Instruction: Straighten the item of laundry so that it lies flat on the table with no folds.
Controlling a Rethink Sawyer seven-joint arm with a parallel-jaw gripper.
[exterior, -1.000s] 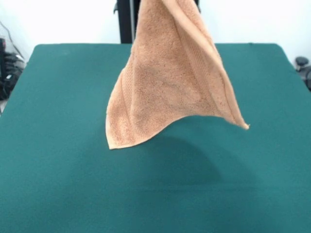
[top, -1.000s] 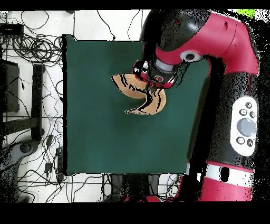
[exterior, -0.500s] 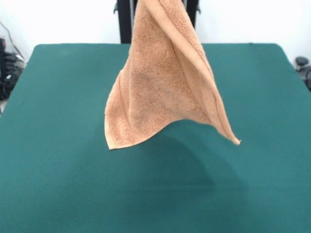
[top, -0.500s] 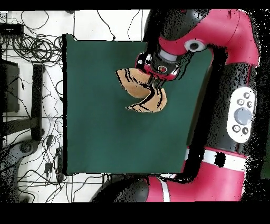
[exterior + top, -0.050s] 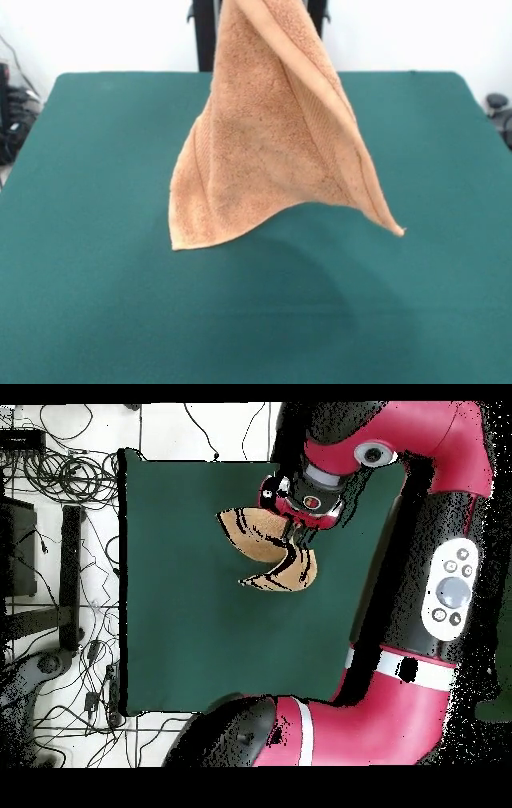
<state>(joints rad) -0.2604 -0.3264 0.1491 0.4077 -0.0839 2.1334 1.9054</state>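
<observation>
The item of laundry (image 5: 272, 144), a tan-orange terry towel, hangs in the air above the table (image 5: 96, 280). Its top runs out of the picture's upper edge in the front view. It spreads downward into two pointed lower corners with a folded band along its right side, and neither corner touches the green top. From overhead, the towel (image 5: 270, 549) shows bunched just below the gripper (image 5: 297, 519), which is shut on its upper part. The fingers show below the red wrist. The table (image 5: 180, 634) stretches wide around the towel.
The red arm (image 5: 440, 584) curves along the table's right side and bottom edge in the overhead view. Tangled cables (image 5: 60, 474) and a black stand (image 5: 70, 574) lie on the floor left of the table. A black post (image 5: 204, 32) stands behind the towel.
The hanging towel has swayed. Its left corner has drifted slightly left and lower, and its right corner has dropped. Overhead, the gripper has shifted a little toward the table's top edge.
</observation>
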